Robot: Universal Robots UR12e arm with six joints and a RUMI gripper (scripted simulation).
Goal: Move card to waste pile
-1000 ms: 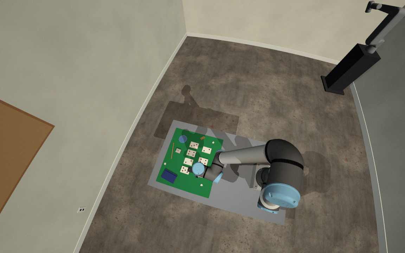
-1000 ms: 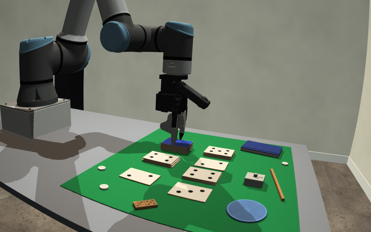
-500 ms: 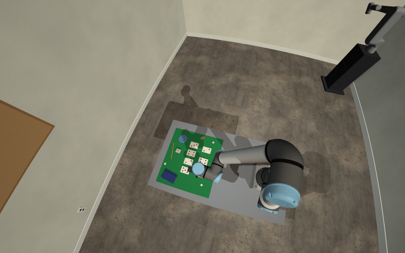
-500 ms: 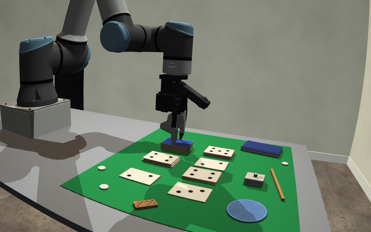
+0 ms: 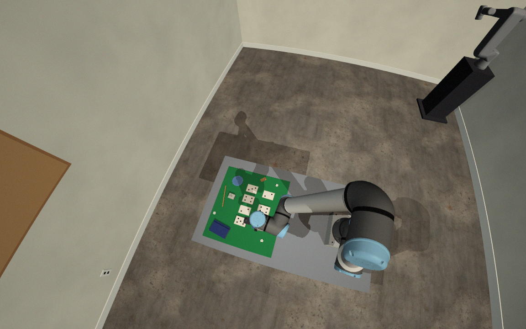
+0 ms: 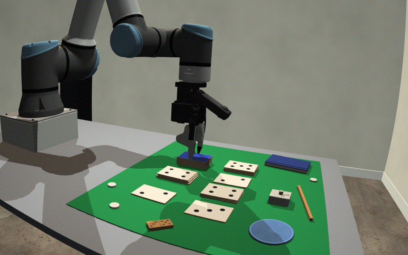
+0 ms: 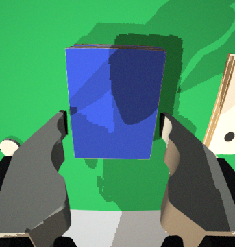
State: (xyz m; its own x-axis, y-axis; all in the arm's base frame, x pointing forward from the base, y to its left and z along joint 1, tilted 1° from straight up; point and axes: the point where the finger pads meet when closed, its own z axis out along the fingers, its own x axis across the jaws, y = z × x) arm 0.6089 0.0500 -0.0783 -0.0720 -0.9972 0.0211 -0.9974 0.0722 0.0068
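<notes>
Green mat (image 5: 244, 246) (image 6: 135, 209) (image 7: 28, 68): it bears the face-down stock (image 6: 192, 162) (image 7: 131, 47), directly below my gripper (image 6: 195, 154) (image 7: 113, 113). Waste pile (image 5: 263, 209) (image 6: 176, 174) (image 7: 227, 120): beside the stock, beyond my right-hand finger in the wrist view. Top card (image 6: 204, 156) (image 7: 114, 103): on the stock, long axis crossing my closing line, so my part-open fingers flank its long edges, narrow gaps showing, nothing gripped. The coming squeeze should span its width.

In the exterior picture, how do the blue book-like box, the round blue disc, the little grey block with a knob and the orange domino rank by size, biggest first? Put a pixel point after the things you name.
1. Blue box (image 5: 219, 228) (image 6: 287, 163) and round disc (image 5: 237, 180) (image 6: 271, 231): too alike to rank, with the disc nearer the camera
2. Grey block (image 5: 231, 195) (image 6: 279, 199)
3. Orange domino (image 5: 263, 179) (image 6: 159, 224)
</notes>
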